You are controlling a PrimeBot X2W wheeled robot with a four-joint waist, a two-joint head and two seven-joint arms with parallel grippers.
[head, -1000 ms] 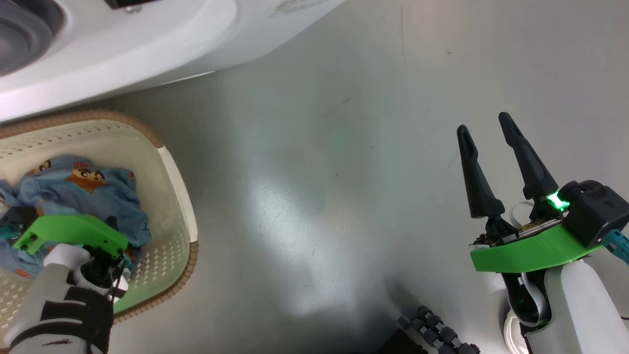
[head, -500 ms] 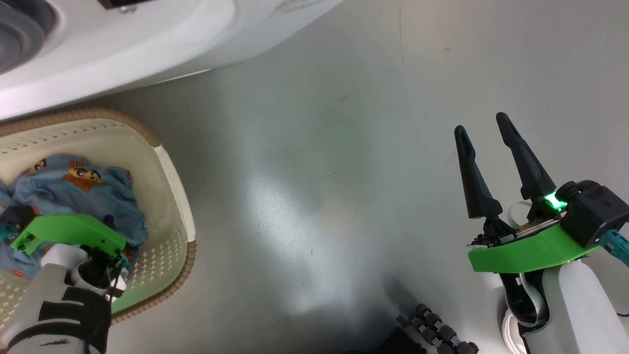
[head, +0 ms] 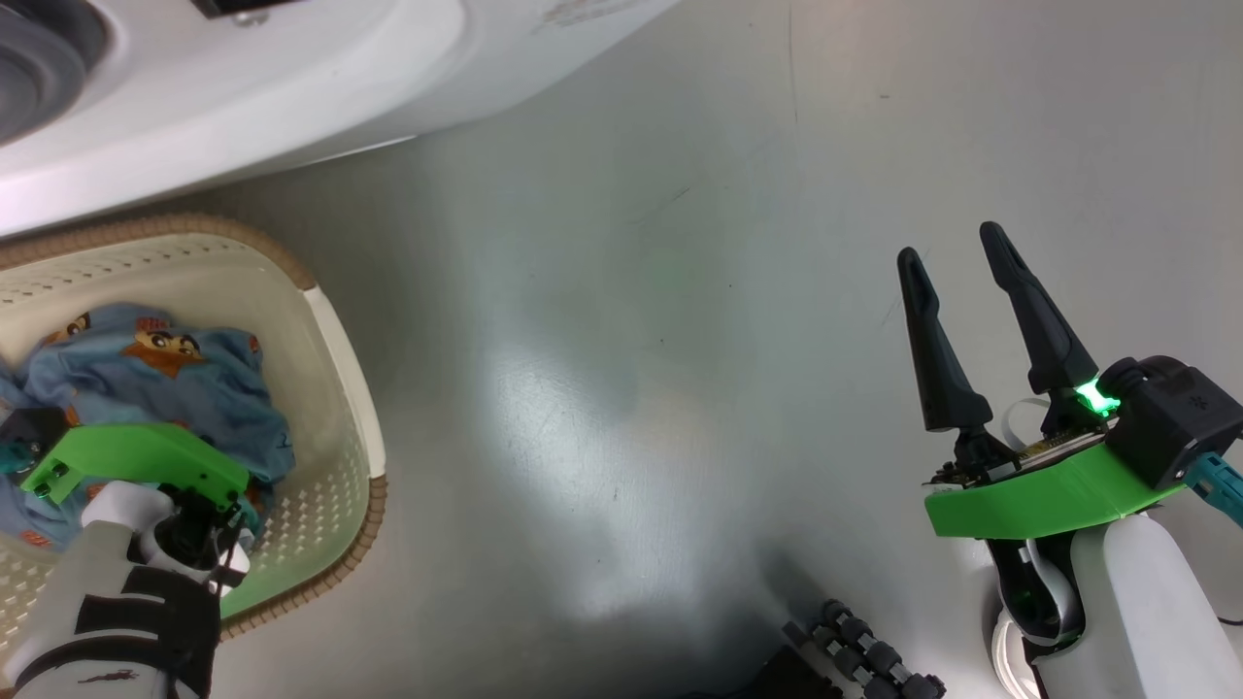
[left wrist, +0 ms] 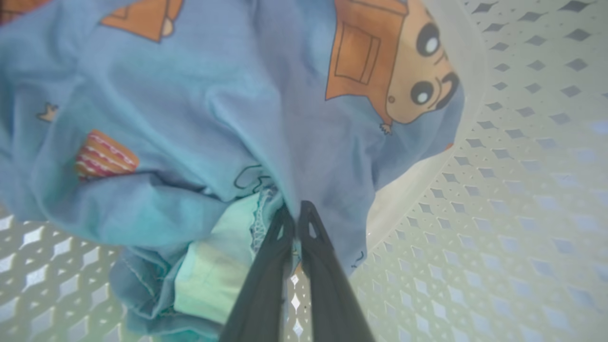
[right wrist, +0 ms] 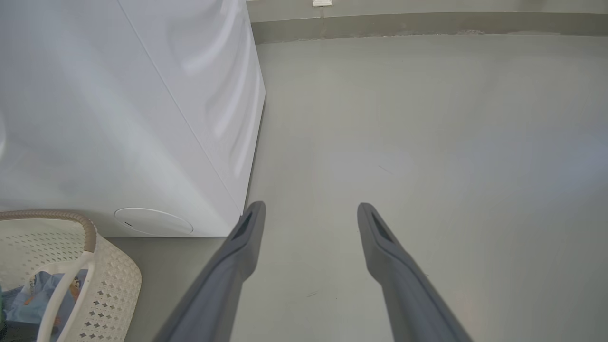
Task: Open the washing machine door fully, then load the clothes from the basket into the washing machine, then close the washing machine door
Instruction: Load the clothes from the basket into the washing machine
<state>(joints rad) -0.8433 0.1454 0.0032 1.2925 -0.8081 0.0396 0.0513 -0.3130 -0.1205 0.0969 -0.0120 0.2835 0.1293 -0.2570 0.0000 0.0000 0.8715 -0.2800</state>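
The cream-white basket point(head: 345, 359) stands on the floor in front of the white washing machine point(head: 243, 87), whose grey gasket point(head: 39, 49) shows at the head view's top left corner. The door is out of view. Blue cloth with orange cartoon prints point(head: 165, 388) lies bunched in the basket. My left arm's green wrist bracket point(head: 136, 456) hangs over it. In the left wrist view my left gripper point(left wrist: 297, 211) is shut on a fold of that blue cloth point(left wrist: 190, 118), with a pale greenish piece point(left wrist: 213, 256) below. My right gripper point(head: 952, 243) is open over bare floor, holding nothing.
Grey floor spreads right of the washer's side point(right wrist: 118, 118) to a wall skirting point(right wrist: 427, 23). A round cover point(right wrist: 153, 221) sits low on the washer. The basket point(right wrist: 114, 280) stands left of my open right gripper point(right wrist: 311, 209). A black ribbed part point(head: 864, 660) shows at the bottom.
The head view shifted very slightly a second ago. My left gripper has closed on the cloth since; neither gripper has visibly changed place.
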